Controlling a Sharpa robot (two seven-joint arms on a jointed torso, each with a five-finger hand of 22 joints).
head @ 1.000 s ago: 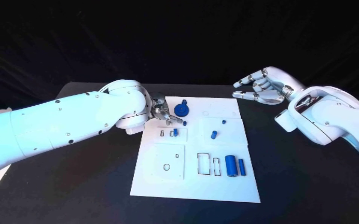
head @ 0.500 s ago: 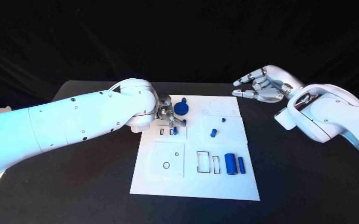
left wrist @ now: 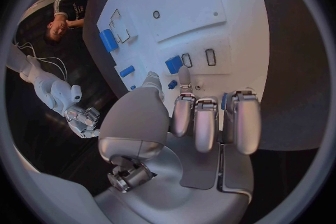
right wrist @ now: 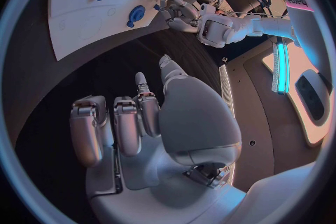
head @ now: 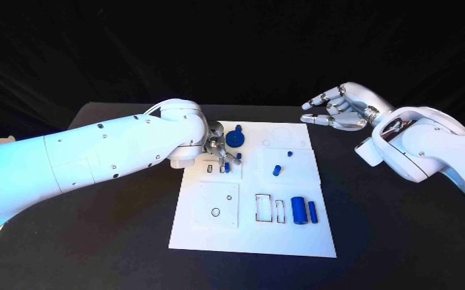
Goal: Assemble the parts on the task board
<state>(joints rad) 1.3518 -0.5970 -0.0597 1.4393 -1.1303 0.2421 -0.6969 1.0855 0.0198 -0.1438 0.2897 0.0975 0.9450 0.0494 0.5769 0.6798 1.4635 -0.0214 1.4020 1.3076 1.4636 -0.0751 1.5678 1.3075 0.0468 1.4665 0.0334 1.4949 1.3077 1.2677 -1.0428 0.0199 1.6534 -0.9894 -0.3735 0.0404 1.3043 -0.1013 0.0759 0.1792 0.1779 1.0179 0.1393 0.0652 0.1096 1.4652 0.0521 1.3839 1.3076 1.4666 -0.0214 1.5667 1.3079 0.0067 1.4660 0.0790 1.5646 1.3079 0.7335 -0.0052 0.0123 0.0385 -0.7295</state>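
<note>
You're mid-reach: left hand [head: 215, 150] is empty, over a small blue part [head: 226, 166] on task board [head: 254, 236]; grasp next. Right hand [head: 339, 112] open, empty.

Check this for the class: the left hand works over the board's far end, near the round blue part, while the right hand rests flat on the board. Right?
Not quite. The right hand hangs off the board, past its far right corner, touching nothing, as the head view shows. The left hand is indeed by the round blue part.
</note>
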